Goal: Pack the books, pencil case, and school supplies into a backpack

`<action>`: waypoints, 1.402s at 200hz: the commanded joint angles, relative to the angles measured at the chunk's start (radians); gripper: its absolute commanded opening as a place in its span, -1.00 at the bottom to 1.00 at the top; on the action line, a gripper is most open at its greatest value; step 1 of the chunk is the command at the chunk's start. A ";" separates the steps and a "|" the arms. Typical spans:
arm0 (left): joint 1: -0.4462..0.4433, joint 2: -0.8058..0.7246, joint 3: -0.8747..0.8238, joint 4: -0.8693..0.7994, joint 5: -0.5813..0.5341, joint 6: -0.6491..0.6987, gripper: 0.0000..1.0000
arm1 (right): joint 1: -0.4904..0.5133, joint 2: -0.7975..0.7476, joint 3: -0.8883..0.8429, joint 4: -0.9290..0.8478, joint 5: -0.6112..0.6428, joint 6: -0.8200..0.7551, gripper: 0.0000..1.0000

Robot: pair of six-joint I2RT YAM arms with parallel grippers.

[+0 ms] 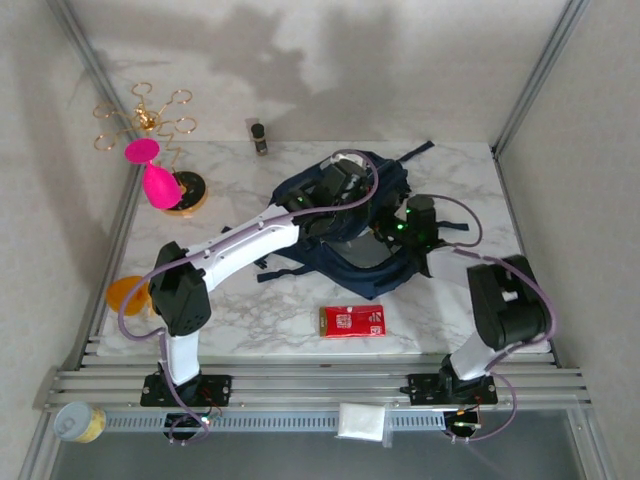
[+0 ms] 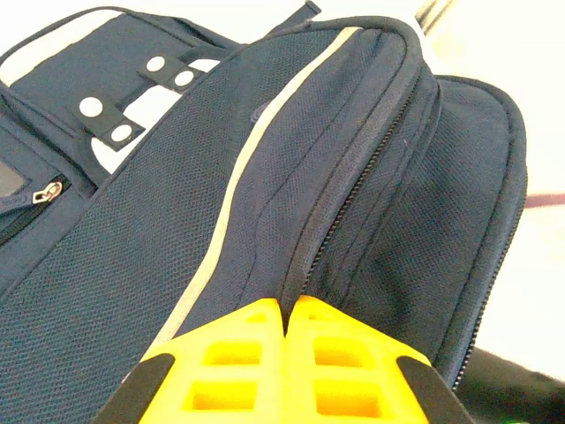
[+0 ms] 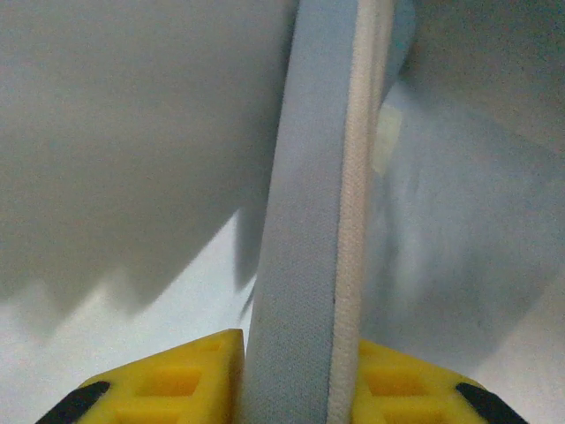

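The navy backpack (image 1: 362,276) lies in the middle of the marble table (image 1: 450,300). My left gripper (image 1: 335,186) rests on its top. In the left wrist view the yellow fingers (image 2: 238,353) are shut tip to tip, pinching a fold of the backpack (image 2: 177,221) beside the zip. My right gripper (image 1: 406,228) is at the bag's right side. It (image 3: 296,340) is shut on a pale blue fabric band (image 3: 309,221) with a whitish edge; I cannot tell whether this band belongs to the bag. The books, pencil case and school supplies are out of view.
A flat red rectangle with a white label (image 1: 352,321) lies in front of the bag. A pink object (image 1: 158,182) and a gold wire stand (image 1: 146,120) are at the back left, with a small dark bottle (image 1: 260,136) behind. An orange object (image 1: 125,294) sits at the left edge.
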 commanded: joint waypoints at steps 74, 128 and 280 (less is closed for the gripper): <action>0.092 -0.067 -0.057 0.190 -0.026 -0.253 -1.00 | 0.139 0.175 0.078 0.291 0.299 -0.026 0.23; 0.115 -0.089 -0.111 0.237 -0.043 -0.271 -1.00 | 0.138 0.017 -0.041 0.103 0.299 -0.057 0.25; 0.115 -0.059 -0.128 0.264 0.029 -0.280 -1.00 | 0.069 -0.329 -0.133 -0.322 0.348 -0.176 0.41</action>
